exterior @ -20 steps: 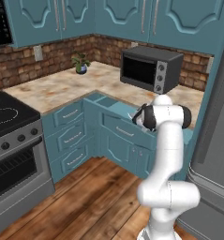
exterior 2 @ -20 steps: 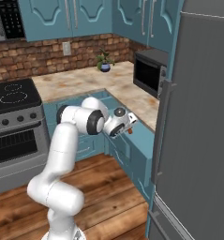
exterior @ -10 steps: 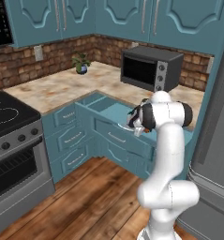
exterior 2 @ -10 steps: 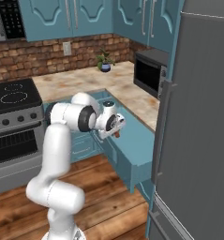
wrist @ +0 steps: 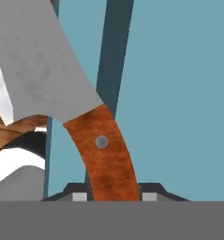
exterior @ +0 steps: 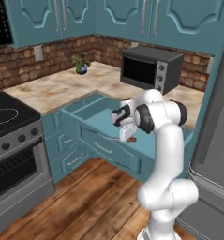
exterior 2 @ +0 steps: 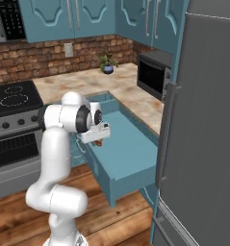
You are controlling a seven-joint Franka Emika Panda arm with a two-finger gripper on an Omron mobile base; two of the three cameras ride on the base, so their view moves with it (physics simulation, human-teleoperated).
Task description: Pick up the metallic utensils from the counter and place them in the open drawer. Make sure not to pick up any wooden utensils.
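Reddish-brown wood sits right between my claw point(wrist: 111, 197) tips in the hand view: that is the short handle of the knife point(wrist: 85, 117), with one small silver rivet on it, and its broad grey blade fans up and to the left away from the claw. I read the jaws as narrowed onto that handle, one dark tip on each side of it, pinching it near its butt end.

From the left base view the claw point(exterior: 124, 133) hangs over the open drawer point(exterior: 92, 115), with a speck of the red-brown handle showing just under the hand. The right base view agrees: the claw point(exterior 2: 98, 137) is above the drawer's point(exterior 2: 123, 153) plain teal floor, toward its rear-left part, and the handle peeks out below it.

Beyond the blade I see flat teal drawer bottom, and a darker teal upright strip, one of the drawer's walls, runs behind the knife from top to bottom of the hand view. To the right of that strip the floor is open. Left of it I catch wood floor and the robot's own body.

Around the claw, the desk point(exterior: 62, 86) of tan marbled stone lies behind and to both sides of the drawer, carrying a black microwave point(exterior: 151, 68) and a small potted plant point(exterior: 80, 63) well apart from the hand. The stove point(exterior: 10, 122) stands off to one side, the grey fridge point(exterior 2: 203, 120) close on the other.
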